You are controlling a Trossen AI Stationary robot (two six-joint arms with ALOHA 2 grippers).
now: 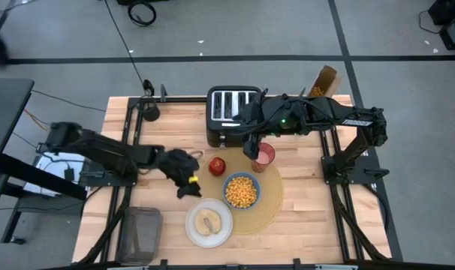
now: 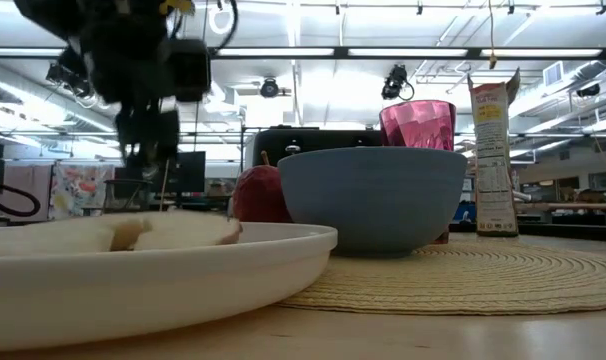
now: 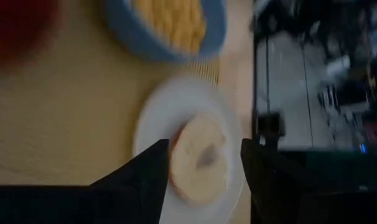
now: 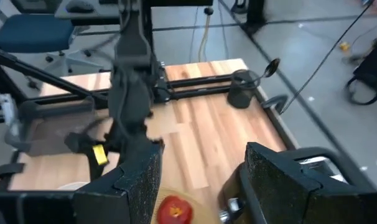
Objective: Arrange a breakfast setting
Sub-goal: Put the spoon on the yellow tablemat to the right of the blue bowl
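Two arms share the wooden counter (image 1: 302,225), and the setting between them is nearly built. By size: the tan placemat (image 1: 269,206) lies beneath and just ahead of the right tool (image 1: 251,152); the white plate (image 1: 209,223) sits just below and to the right of the left tool (image 1: 186,182), overlapping the placemat's edge and carrying the bagel (image 1: 207,222). The blue bowl (image 1: 241,190), full of yellow cereal, rests on the placemat between the tools. The pink cup (image 1: 265,156) stands just beside the right tool, and the red apple (image 1: 217,166) lies between the two tools, near the left one.

From the left wrist view, the left tool's fingers (image 3: 139,186) stand parted on either side of the bagel with nothing between them, hanging above the plate. The right tool's fingers (image 4: 139,180) are also spread and empty, above the apple and cup.

No spoon is identifiable on the placemat. Judging from this, the left arm should lift straight up clear of the plate without nudging it, then fetch the spoon and lay it beside the bowl.
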